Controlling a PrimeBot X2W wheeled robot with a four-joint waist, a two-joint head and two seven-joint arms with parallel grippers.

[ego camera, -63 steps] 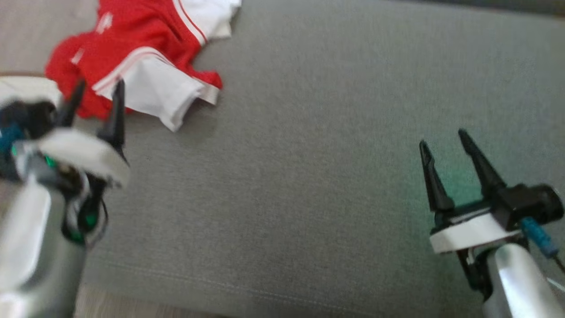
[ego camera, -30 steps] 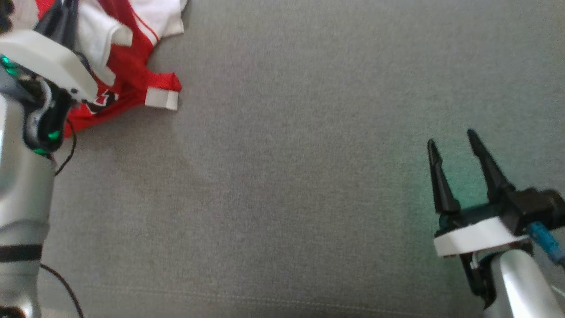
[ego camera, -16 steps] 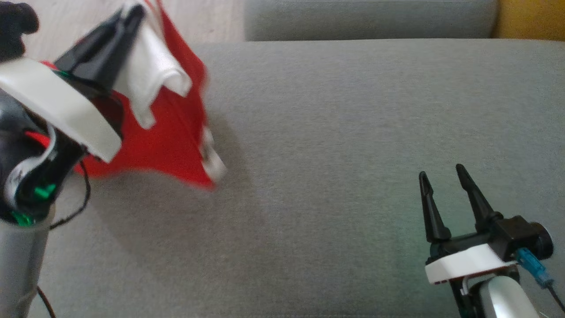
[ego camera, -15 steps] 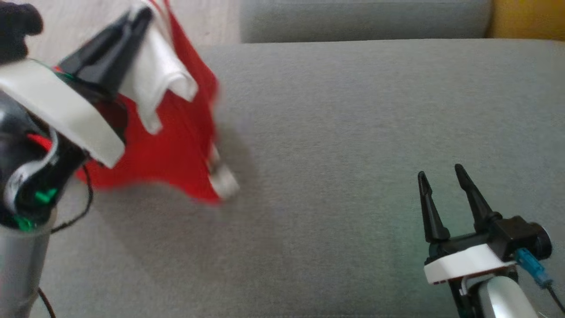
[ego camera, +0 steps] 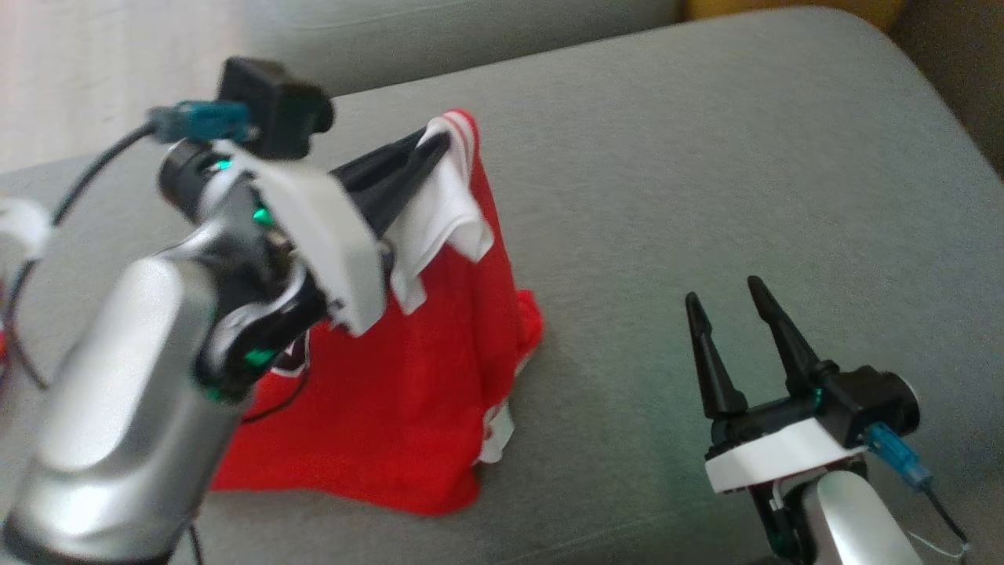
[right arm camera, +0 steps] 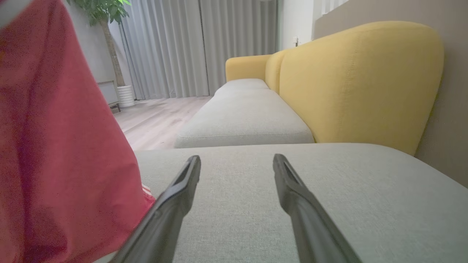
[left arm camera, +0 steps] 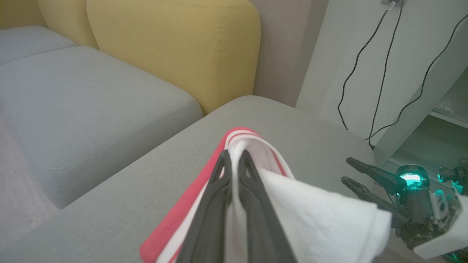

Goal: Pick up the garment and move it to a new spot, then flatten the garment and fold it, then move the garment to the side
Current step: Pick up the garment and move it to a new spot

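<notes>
Left gripper point(ego camera: 430, 151) is pinched tight on a white-trimmed edge of the red-and-white garment point(ego camera: 392, 392). The garment hangs over the middle of the grey cushion point(ego camera: 706, 141), its lower hem seemingly brushing the fabric, though blur makes that hard to call. Right gripper point(ego camera: 722, 289) hovers over the cushion's right half, fingers spread wide and holding nothing. The pick-up looks done and the carry is under way. Setting down, flattening, folding and shifting aside are all to come. As for containers, the cushion alone bears anything: that hem.
</notes>
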